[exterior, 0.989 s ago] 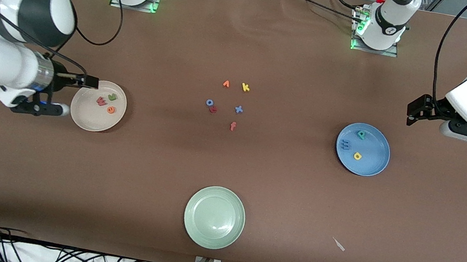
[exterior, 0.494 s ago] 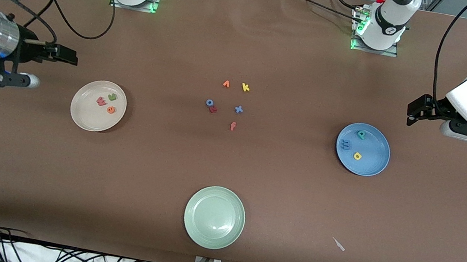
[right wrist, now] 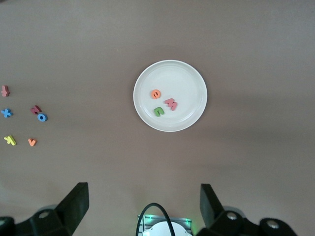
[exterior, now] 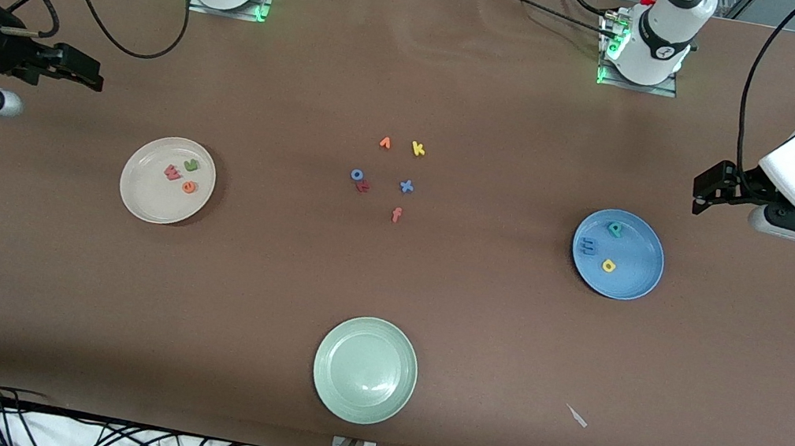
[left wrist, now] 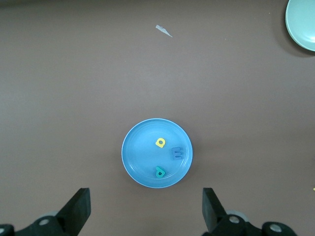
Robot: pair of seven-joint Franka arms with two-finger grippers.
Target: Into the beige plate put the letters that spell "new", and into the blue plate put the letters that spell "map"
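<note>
Pincers, left and right, are hanging open and empty: you are only backing clear of the filled beige plate.

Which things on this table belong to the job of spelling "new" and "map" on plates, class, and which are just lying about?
Belonging to the job:
- round cream-beige plate with green n, orange e, pinkish-red w
- round medium-blue plate with blue m, yellow a, teal p

Lying about:
- round pale green plate
- six spare letters mid-table
- small pale scrap
</note>
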